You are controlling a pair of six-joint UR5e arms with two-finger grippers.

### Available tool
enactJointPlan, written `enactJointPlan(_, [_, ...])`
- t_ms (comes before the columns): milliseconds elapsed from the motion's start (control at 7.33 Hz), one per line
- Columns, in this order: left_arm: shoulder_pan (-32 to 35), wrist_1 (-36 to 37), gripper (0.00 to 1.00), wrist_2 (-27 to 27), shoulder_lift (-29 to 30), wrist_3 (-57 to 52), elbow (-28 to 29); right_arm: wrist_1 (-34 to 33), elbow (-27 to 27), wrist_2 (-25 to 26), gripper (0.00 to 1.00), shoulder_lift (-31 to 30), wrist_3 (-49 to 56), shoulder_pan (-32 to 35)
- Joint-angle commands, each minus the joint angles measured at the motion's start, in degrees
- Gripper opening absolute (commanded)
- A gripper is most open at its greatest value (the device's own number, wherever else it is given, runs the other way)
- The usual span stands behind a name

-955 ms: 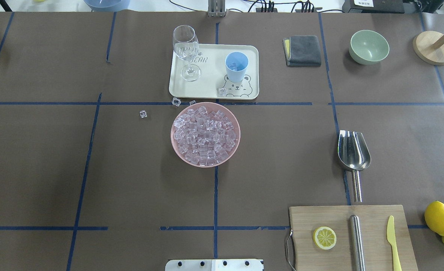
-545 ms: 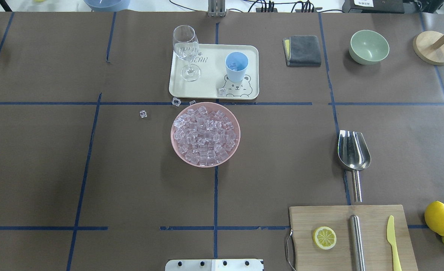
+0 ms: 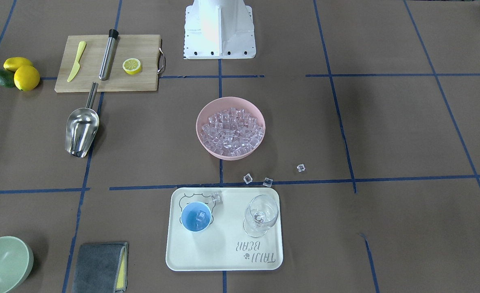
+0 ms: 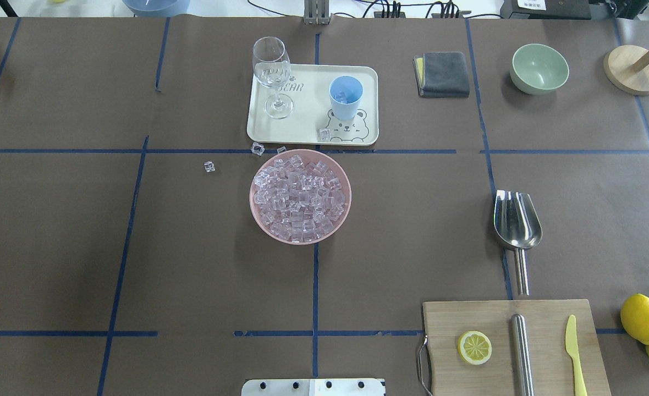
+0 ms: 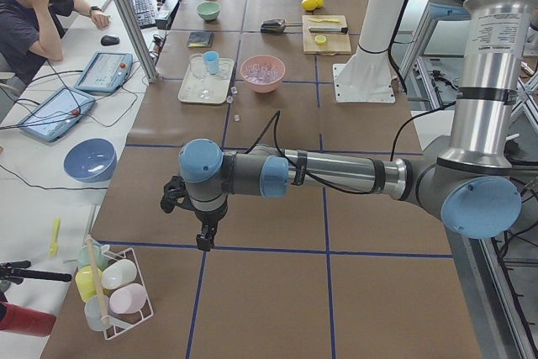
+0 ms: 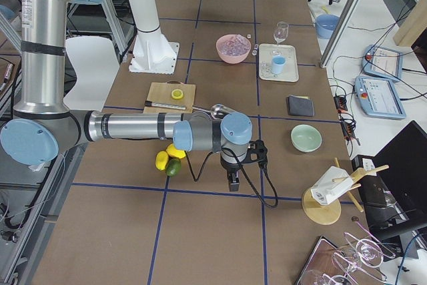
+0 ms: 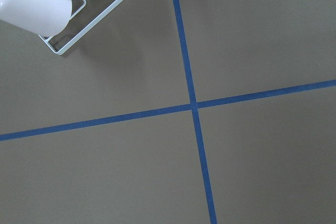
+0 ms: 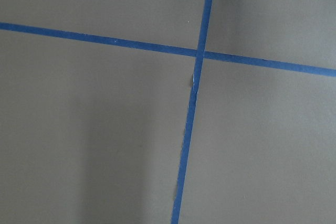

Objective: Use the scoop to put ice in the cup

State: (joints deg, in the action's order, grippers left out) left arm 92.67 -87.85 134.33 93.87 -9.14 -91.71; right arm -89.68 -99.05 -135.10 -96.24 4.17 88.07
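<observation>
The ice (image 4: 300, 198) fills a pink bowl (image 4: 258, 220) at the table's middle. A few loose cubes lie on the table (image 4: 209, 166) and one on the tray (image 4: 323, 133). The light-blue cup (image 4: 346, 98) stands upright on the cream tray (image 4: 308, 132) behind the bowl, with ice showing inside it (image 3: 200, 215). The steel scoop (image 4: 517, 220) lies flat at the right, handle toward the cutting board. My left gripper (image 5: 204, 241) hangs over the table's far left end and my right gripper (image 6: 233, 183) over the far right end. I cannot tell whether either is open or shut.
A wine glass (image 4: 272, 74) stands on the tray beside the cup. A cutting board (image 4: 514, 346) holds a lemon slice, a steel cylinder and a yellow knife. Lemons (image 4: 642, 319), a green bowl (image 4: 539, 68), a grey cloth (image 4: 443, 73) and a wooden stand (image 4: 634, 69) sit at the right.
</observation>
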Motion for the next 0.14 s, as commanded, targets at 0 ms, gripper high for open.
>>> enactJointPlan(0, [-0.1,0.0,1.0,0.0,0.1,0.0,0.0,0.0,0.0,0.0,1.0,-0.1,0.0,0.0])
